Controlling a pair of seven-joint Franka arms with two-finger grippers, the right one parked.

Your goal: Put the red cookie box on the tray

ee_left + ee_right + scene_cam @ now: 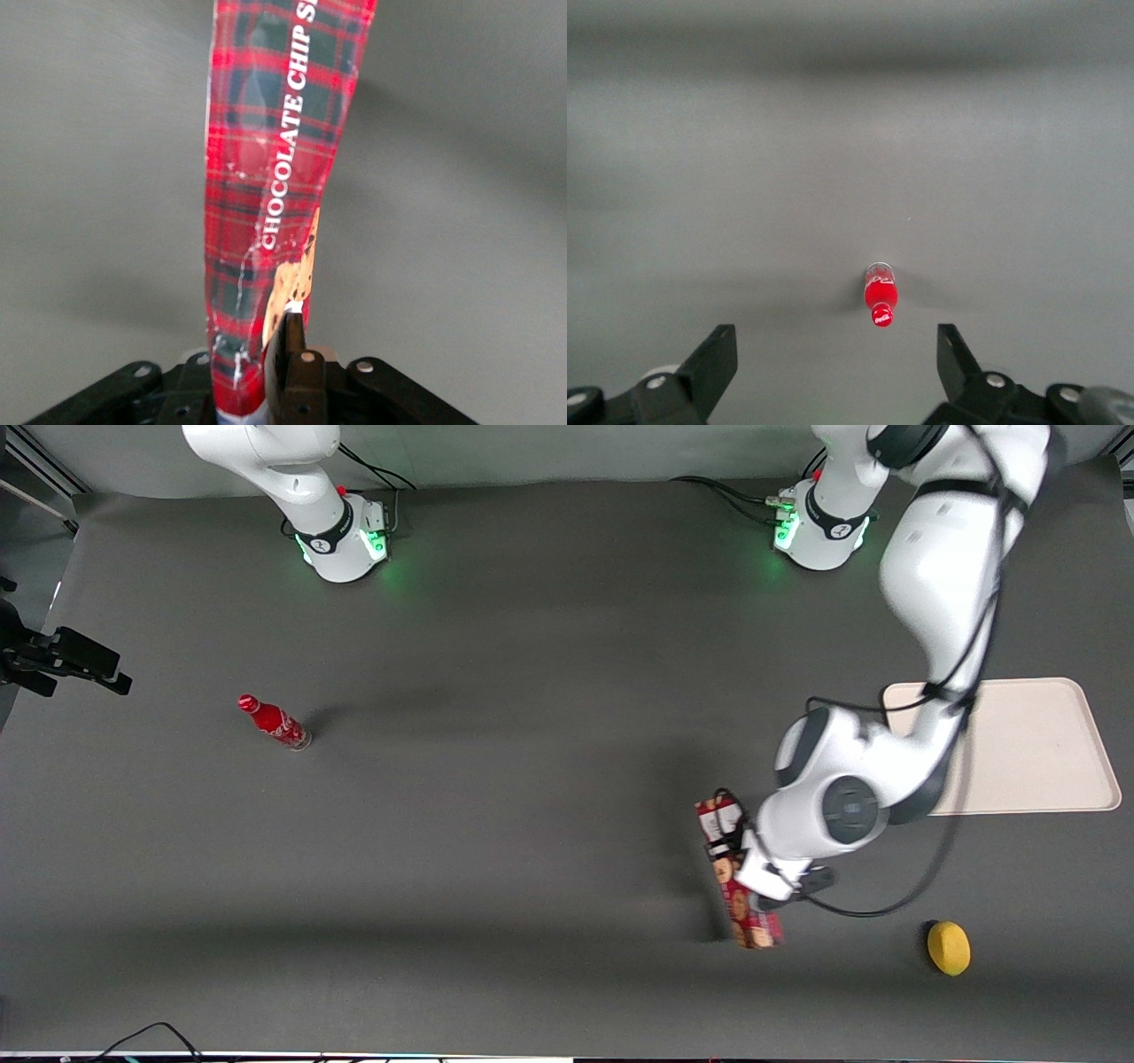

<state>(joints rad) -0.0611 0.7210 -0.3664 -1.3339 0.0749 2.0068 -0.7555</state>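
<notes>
The red cookie box [742, 908], long and narrow with a tartan print and cookie pictures, is held between the fingers of my left gripper [742, 861], which is shut near one end of it. In the left wrist view the red cookie box [270, 204] runs straight out from the gripper [252, 359], and one dark fingertip [291, 341] presses on its side. The box casts a shadow on the mat beside it and seems to hang a little above the table. The cream-white tray [1032, 748] lies flat with nothing on it, toward the working arm's end and farther from the front camera than the box.
A yellow lemon-like object [948, 948] lies near the table's front edge, toward the working arm's end. A small red bottle [275, 723] stands toward the parked arm's end and also shows in the right wrist view [879, 299]. My forearm crosses over the tray's corner.
</notes>
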